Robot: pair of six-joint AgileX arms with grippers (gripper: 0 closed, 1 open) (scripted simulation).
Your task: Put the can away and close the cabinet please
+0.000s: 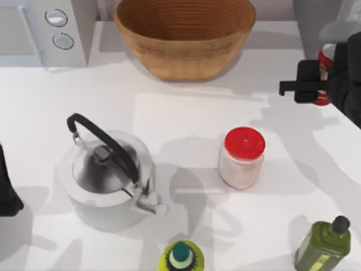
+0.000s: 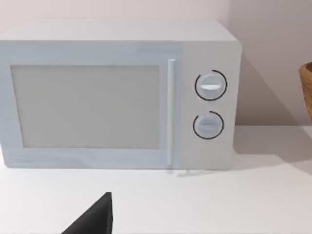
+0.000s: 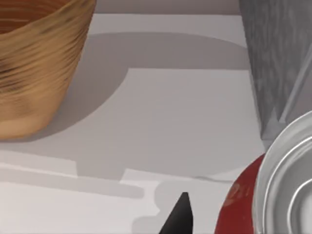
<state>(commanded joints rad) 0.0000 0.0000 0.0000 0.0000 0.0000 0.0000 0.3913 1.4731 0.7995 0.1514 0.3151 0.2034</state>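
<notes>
can (image 1: 323,79): red, silver top, upright, at my table's far right edge, mostly hidden behind the arm.

My right gripper (image 1: 305,88) is matte black all over, with flat, squared-off fingers (image 1: 289,87) and a blocky body behind them, at the desk's right edge. No markings, screws or cables stand out on it. In its wrist view one finger (image 3: 178,218) tapers to a dark point. My left arm (image 1: 8,189) is a plain black mass at the desk's left edge; its wrist view shows one black wedge-shaped finger (image 2: 95,217).
</notes>
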